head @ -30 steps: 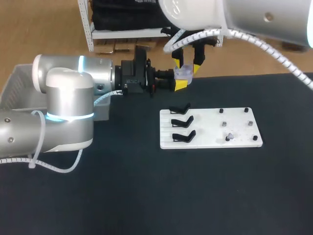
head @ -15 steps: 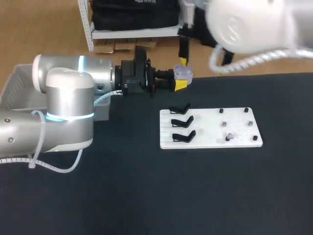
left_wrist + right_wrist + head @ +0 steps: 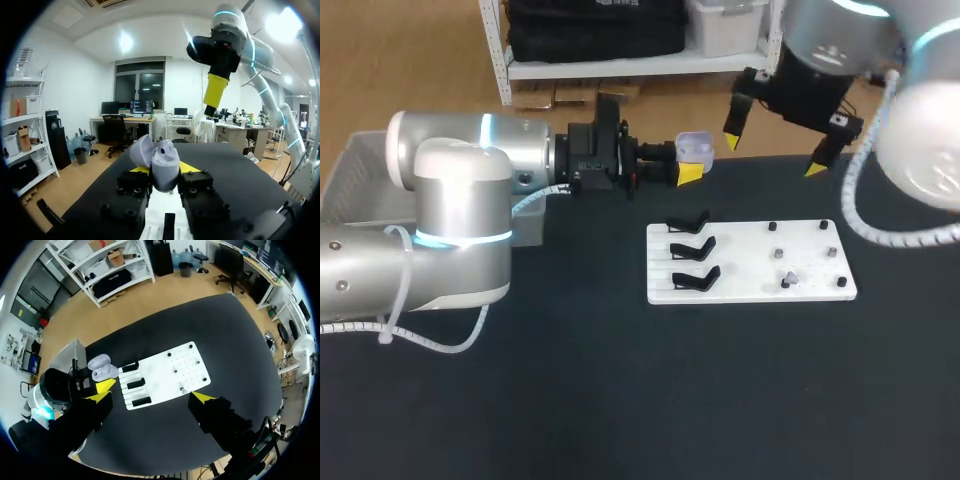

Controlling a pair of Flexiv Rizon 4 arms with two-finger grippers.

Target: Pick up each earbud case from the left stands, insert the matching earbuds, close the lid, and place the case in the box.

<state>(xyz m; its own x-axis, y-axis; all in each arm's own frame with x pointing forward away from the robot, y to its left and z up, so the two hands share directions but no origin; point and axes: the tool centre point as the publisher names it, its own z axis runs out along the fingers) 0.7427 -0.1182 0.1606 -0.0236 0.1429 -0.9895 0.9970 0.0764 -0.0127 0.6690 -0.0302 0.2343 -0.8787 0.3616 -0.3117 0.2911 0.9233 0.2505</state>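
A lavender earbud case (image 3: 695, 148), lid open, is held off the table's far edge with my left gripper (image 3: 686, 167) shut on it. From the left wrist the case (image 3: 164, 162) sits upright between the yellow tips of the left gripper (image 3: 165, 171), lid (image 3: 141, 151) tilted aside. My right gripper (image 3: 772, 151) hangs open above and to the right of the case, apart from it. In the right wrist view the right gripper (image 3: 151, 394) is spread wide high over the white board (image 3: 172, 367) and the case (image 3: 102, 367). One small earbud (image 3: 788, 277) lies on the board.
The white board (image 3: 810, 240) carries three black stands (image 3: 692, 247) along its left side and several dark pegs at its right. A grey box (image 3: 350, 170) sits at the far left behind my left arm. Dark tabletop lies in front of the board.
My right gripper has left the case, opened wide and drawn to the right. The left gripper and the case have stayed in place.
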